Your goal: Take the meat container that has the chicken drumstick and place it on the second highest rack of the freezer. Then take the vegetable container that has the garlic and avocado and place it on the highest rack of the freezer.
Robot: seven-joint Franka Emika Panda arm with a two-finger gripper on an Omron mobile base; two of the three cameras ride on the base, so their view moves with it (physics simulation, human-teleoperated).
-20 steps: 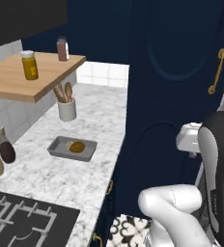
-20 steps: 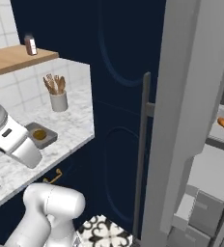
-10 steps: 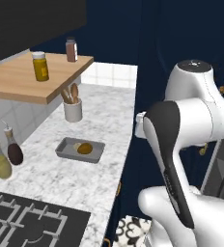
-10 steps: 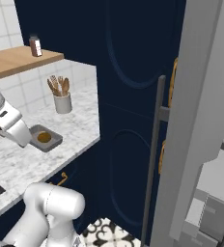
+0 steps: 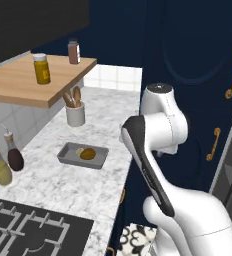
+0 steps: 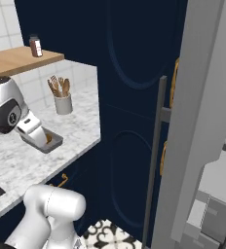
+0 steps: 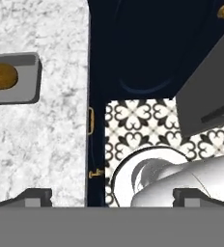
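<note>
Along the right of both base views stands the freezer, its grey door swung open; beside it the marble worktop runs under a wooden shelf; near the worktop's front edge lies a grey tray holding the avocado (the garlic cannot be made out); the claw, fingers spread wide and empty, hangs above the worktop's front edge, the tray well off to one side.
</note>
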